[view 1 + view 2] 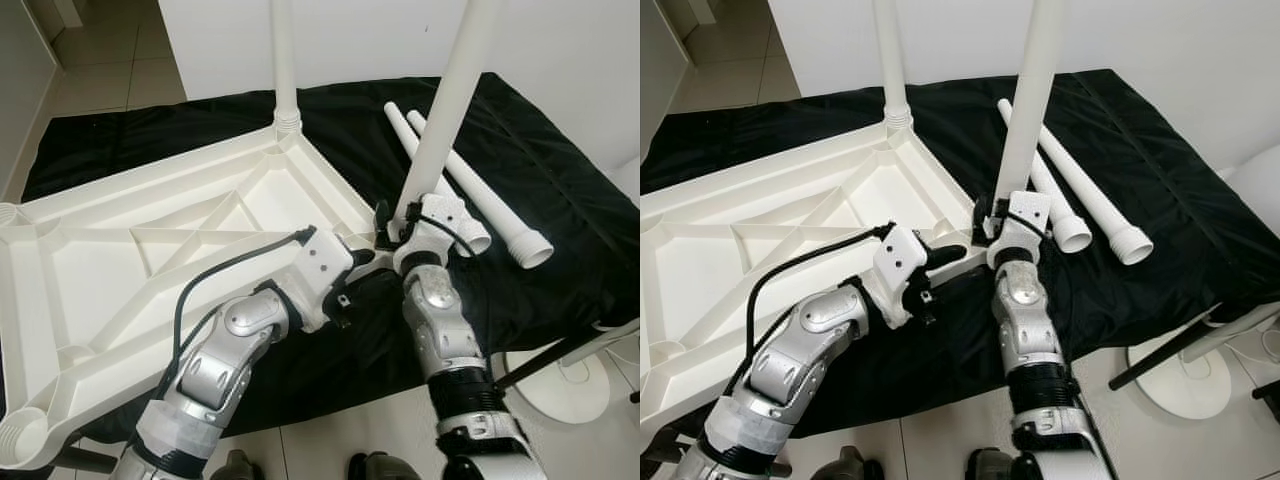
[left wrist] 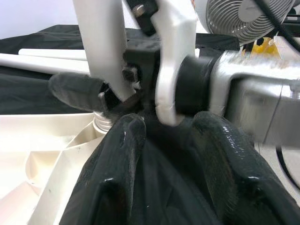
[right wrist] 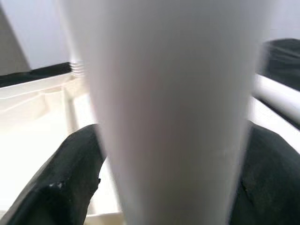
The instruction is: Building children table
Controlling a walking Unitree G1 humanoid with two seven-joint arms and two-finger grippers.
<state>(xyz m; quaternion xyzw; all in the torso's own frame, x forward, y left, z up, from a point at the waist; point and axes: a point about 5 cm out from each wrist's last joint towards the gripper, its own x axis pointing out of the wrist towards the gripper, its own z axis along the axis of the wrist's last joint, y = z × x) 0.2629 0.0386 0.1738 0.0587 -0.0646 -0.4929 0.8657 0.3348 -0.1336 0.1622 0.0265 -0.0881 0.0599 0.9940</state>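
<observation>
The right gripper (image 1: 392, 226) clenched the leg (image 1: 446, 110) at the tabletop's (image 1: 120, 250) near corner; a tilt risked cross-threading. The left gripper (image 1: 362, 258) stood released.

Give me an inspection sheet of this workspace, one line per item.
Surface: black cloth spread under all the parts.
Job's things: white tabletop lying underside up; one leg standing in its far corner socket; a second leg held upright at the near corner; two loose legs lying side by side on the cloth.
Clutter: nothing seen.
Grippers: right gripper, jaws shut around the second leg; left gripper, jaws open, beside that corner.
Cables: black cable looping along the left arm.
Surroundings: tiled floor, white wall, fan and its round base beside the cloth.
</observation>
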